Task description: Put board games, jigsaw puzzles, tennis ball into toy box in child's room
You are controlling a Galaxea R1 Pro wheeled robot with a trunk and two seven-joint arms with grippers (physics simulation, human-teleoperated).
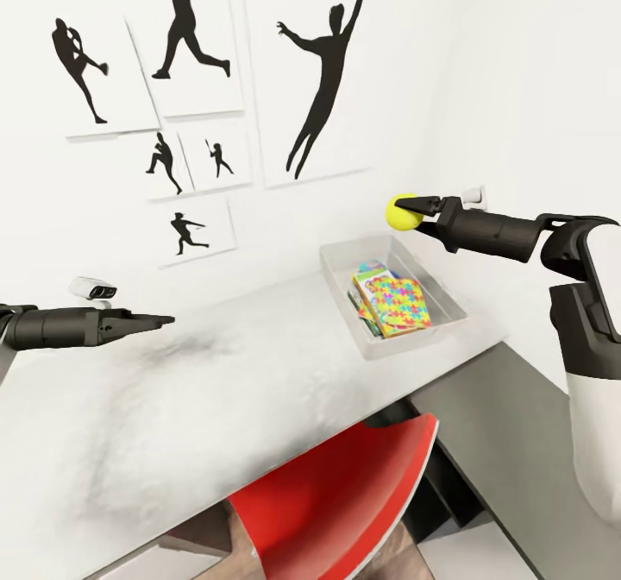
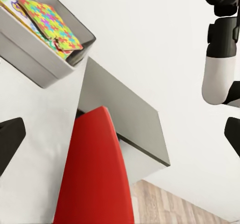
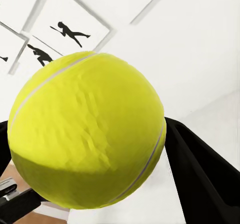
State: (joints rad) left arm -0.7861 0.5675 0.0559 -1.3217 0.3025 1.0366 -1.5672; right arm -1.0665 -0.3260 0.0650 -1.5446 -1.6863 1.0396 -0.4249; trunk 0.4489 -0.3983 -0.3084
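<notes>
While my right end effector point(image 1: 420, 211) is clamped on the tennis ball point(image 1: 403, 212), I see the ball held in the air above the far end of the toy box point(image 1: 343, 280), well clear of the pale surface point(image 1: 216, 390). In the right wrist view the ball point(image 3: 87, 129) sits large between the two dark fingers point(image 3: 205, 179), its white seam curving across the top, with the silhouette posters point(image 3: 75, 31) on the wall behind it.

The toy box stands on the surface near the right wall. Inside it I can make out a jigsaw puzzle point(image 1: 398, 299) of yellow, pink, green and blue pieces lying on top, tilted, with at least one printed game box point(image 1: 371, 271) under it; how many flat items are stacked there I cannot tell from this angle. The left wrist view shows the same bin point(image 2: 30, 49) with the puzzle point(image 2: 50, 24) on top.

My left end effector point(image 1: 159, 320) hovers over the left part of the surface, holding nothing; in the head view its fingertips look close together, while the left wrist view shows its fingers point(image 2: 10, 139) spread wide apart at either edge, so I read it as apart. A small white device point(image 1: 93, 287), its wrist camera, sits on the arm just behind it. A red chair point(image 1: 336, 502) is tucked under the surface's near edge, beside the lower dark grey section point(image 1: 517, 425)
</notes>
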